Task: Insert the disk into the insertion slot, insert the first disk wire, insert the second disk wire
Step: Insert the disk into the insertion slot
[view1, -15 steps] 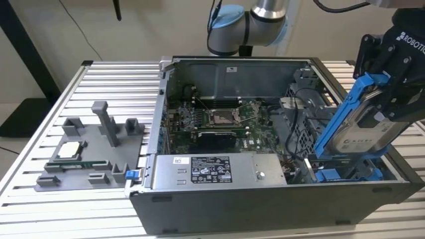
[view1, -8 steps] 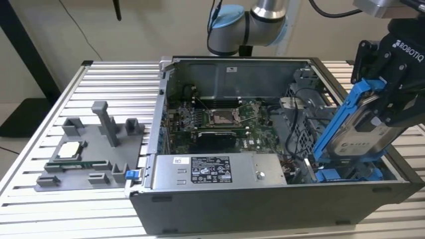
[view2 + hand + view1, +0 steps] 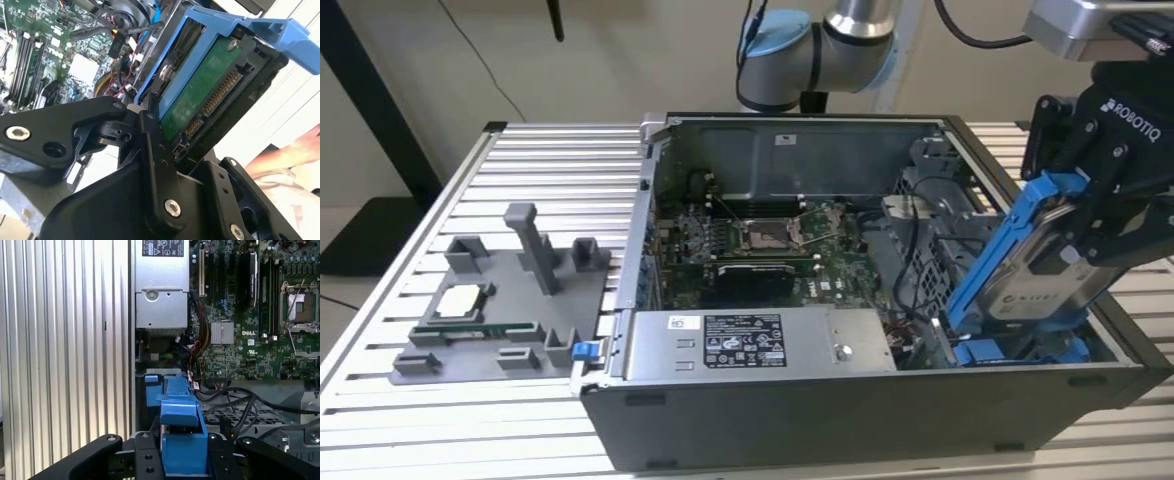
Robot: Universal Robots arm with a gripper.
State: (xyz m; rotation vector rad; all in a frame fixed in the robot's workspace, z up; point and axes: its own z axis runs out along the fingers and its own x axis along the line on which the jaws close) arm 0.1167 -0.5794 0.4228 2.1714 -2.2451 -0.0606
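open computer case (image 3: 854, 425) on a slatted table (image 3: 454, 430), containing a motherboard (image 3: 761, 240) and a grey power supply (image 3: 747, 345) bearing a black-and-white sticker. the gripper (image 3: 183, 456) is clamped on the disk (image 3: 1041, 280) in its blue carrier, white printed label showing; the disk hangs tilted, its lower end at the blue-trimmed insertion slot (image 3: 1014, 352), at the exterior view's right.

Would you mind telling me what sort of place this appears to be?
Probably a robotics lab bench: an open computer case sits on a slatted aluminium table, a grey fixture with parts lies beside it, and the gripper holds the disk tilted at the case.
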